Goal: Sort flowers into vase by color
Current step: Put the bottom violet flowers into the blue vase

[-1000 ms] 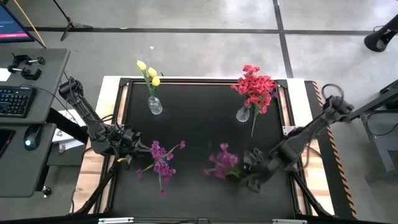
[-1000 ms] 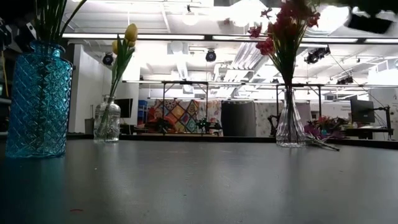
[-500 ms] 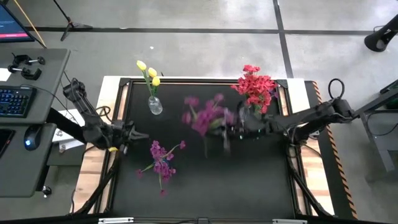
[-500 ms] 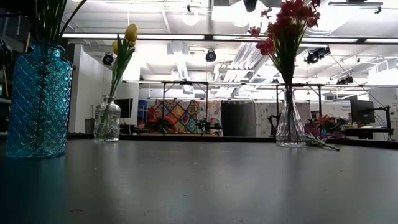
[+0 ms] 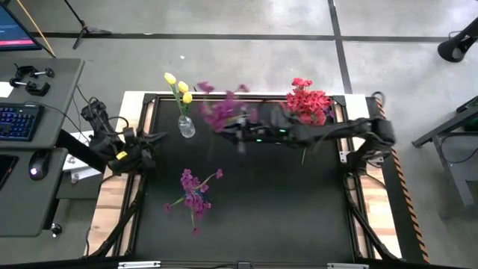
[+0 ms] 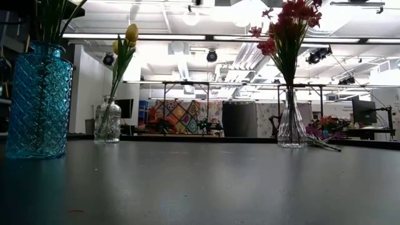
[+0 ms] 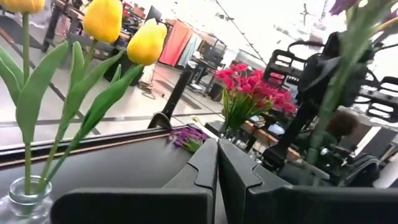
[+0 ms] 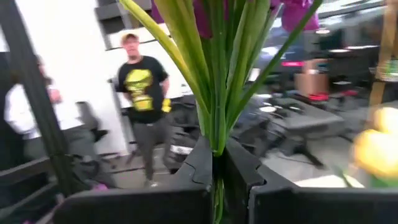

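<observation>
My right gripper (image 5: 250, 133) reaches across the far half of the table and is shut on a bunch of purple flowers (image 5: 220, 112), held in the air just right of the yellow tulips (image 5: 178, 86) in a small clear vase (image 5: 185, 128). Red flowers (image 5: 308, 104) stand in a clear vase (image 6: 290, 125) at the far right. Another purple bunch (image 5: 193, 191) stands in a blue glass vase near the front left. My left gripper (image 5: 146, 142) is shut and empty at the table's left edge. The blue glass vase (image 6: 34, 100) with green stems in it shows only in the low view. My right gripper pinches the bunch's green stems (image 8: 217, 124) between its two fingers, several stems together. The fingers come level from the table's right and lie across the stems. The bunch is lifted clear of the table, and its purple blooms (image 8: 205, 12) are beyond the fingers.
The tulip vase also shows in the left wrist view (image 7: 25, 199), close to my left gripper (image 7: 217, 165). A desk with a keyboard (image 5: 19, 119) stands left of the table. A person (image 8: 143, 87) stands in the room beyond the table.
My right gripper has lifted the purple bunch clear of the table's near right part and swung it toward the far edge and then left, past the red flowers to beside the tulips. My left gripper has drawn back toward the left and far edges.
</observation>
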